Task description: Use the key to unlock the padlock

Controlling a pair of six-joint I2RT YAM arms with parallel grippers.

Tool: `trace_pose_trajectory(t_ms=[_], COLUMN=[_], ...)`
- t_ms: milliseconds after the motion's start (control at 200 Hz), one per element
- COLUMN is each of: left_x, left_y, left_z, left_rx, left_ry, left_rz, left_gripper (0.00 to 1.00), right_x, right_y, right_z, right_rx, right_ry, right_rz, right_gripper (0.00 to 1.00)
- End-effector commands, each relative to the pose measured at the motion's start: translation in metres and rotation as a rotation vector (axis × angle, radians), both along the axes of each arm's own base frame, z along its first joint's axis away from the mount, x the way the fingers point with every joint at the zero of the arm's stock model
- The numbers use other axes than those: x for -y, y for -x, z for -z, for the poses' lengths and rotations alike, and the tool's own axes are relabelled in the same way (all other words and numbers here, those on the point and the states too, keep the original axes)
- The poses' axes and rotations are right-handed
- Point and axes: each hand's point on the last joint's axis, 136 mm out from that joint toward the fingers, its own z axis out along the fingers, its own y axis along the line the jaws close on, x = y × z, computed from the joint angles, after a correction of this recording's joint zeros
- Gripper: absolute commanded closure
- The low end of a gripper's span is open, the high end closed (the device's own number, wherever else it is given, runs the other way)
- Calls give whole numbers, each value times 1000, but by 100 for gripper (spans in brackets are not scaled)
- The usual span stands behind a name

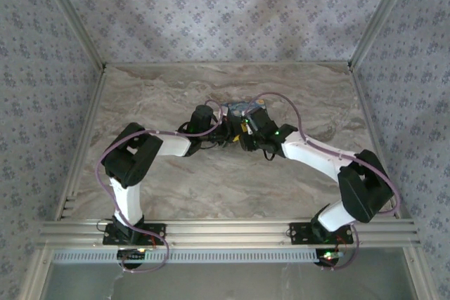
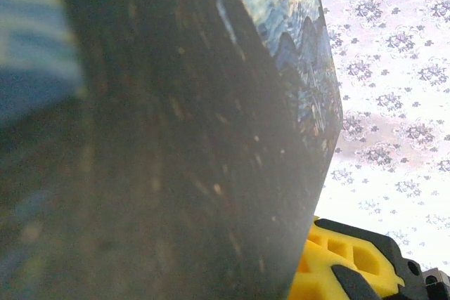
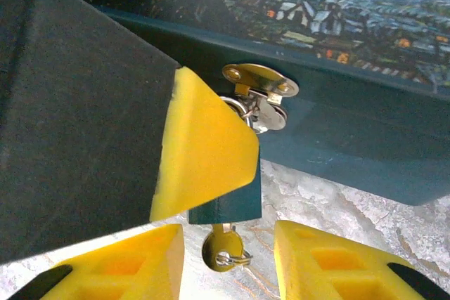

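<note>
Right gripper [image 3: 226, 280] is standing open, jaws apart. The key [image 3: 221, 247] is sitting between its fingertips, touching neither. The key's shaft is running straight away from the fingertips into the padlock [image 3: 226, 207], brass head and ring nearest the tool. Padlock: teal body, hanging from the brass hasp [image 3: 260, 81] on the painted box [image 3: 365, 131]. Left gripper [image 1: 216, 126] is closed, its yellow pad [image 3: 204, 149] lying against the padlock body; an actual grip I cannot tell. Right arm is nearer the key.

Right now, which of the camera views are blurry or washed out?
Left wrist view: the dark painted box sits close to the lens, smeared, and the patterned wall behind is overexposed. Right wrist view: the near yellow finger pad is soft, while the brass hasp and small key are sharp. Top view: evenly lit.
</note>
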Motion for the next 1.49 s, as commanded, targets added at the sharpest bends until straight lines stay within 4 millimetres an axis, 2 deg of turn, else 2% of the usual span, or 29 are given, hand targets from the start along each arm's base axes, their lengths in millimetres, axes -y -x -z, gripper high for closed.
trace_pose_trajectory(t_ms=[0, 480, 585, 630, 675, 894, 929, 974, 1044, 1134, 1174, 1224, 1344, 1489], left_x=[4, 5, 4, 4, 4, 1, 1, 0, -1, -4, -5, -7, -13, -18], left_y=[2, 2, 2, 2, 2, 3, 3, 4, 7, 9, 10, 12, 16, 27], left_z=[-36, -40, -39, -38, -38, -32, -30, -27, -22, -15, -10, -4, 11, 32], left_rx=[80, 85, 82, 82, 82, 75, 71, 67, 59, 51, 47, 48, 40, 29], left_ry=[67, 80, 79, 79, 79, 66, 60, 53, 40, 24, 7, -20, -77, -176], left_rz=[35, 36, 37, 36, 36, 33, 32, 31, 33, 32, 30, 30, 27, 46], left_gripper=[100, 100, 100, 100, 100, 100, 100, 100, 100, 98, 97, 96, 95, 91], right_x=[-2, -5, -6, -7, -9, -8, -6, -6, -6, -7, -6, -6, 2, 12], right_y=[-3, -8, -8, -8, -7, -4, -3, -1, 1, 4, 6, 9, 17, 24], right_z=[-4, 1, 1, 0, 0, 4, 5, 7, 10, 12, 14, 16, 19, 13], right_rx=[11, 7, 10, 7, 3, -9, -14, -17, -22, -37, -44, -48, -49, -31], right_ry=[39, 74, 69, 62, 57, 50, 51, 42, 24, 17, 15, 5, -13, -65], right_rz=[-14, -17, -22, -30, -36, -32, -24, -22, -21, -27, -19, -12, 11, 58], right_gripper=[59, 63, 76, 92, 100, 100, 94, 93, 96, 84, 72, 64, 63, 63])
